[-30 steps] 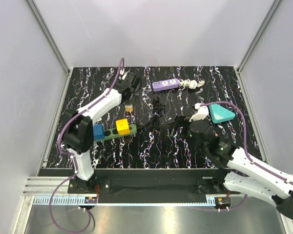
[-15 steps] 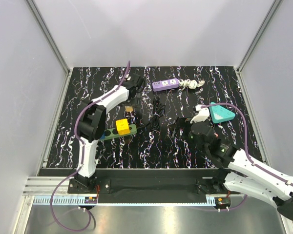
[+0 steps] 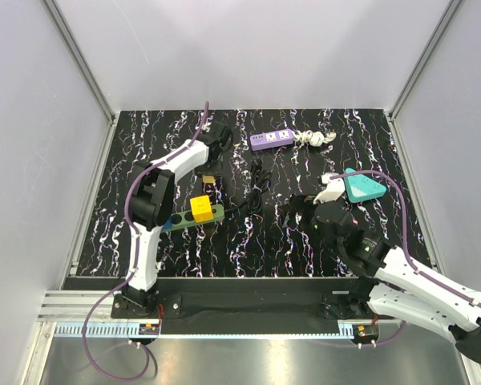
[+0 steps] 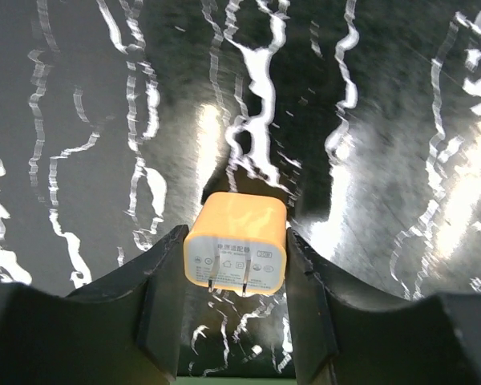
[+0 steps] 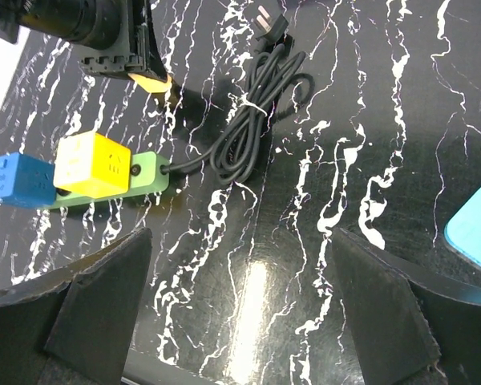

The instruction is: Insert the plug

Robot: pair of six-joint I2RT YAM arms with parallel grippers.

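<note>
two left fingers [image 4: 162, 277] tight on the orange plug [image 4: 236, 250], seemingly off the table [image 4: 80, 120]; right fingers [image 5: 96, 297] wide apart

The left arm reaches across the black table [image 3: 248, 249]. Its left gripper [image 3: 212, 167] points down at a small orange plug [image 3: 211, 178]. It seems to hold the plug, but that is hard to see from up here. Close by lies a green power strip [image 3: 214, 213] with a yellow block [image 3: 200, 206] on it. The right gripper [image 3: 297, 210] is near a teal triangle [image 3: 363, 186].
</note>
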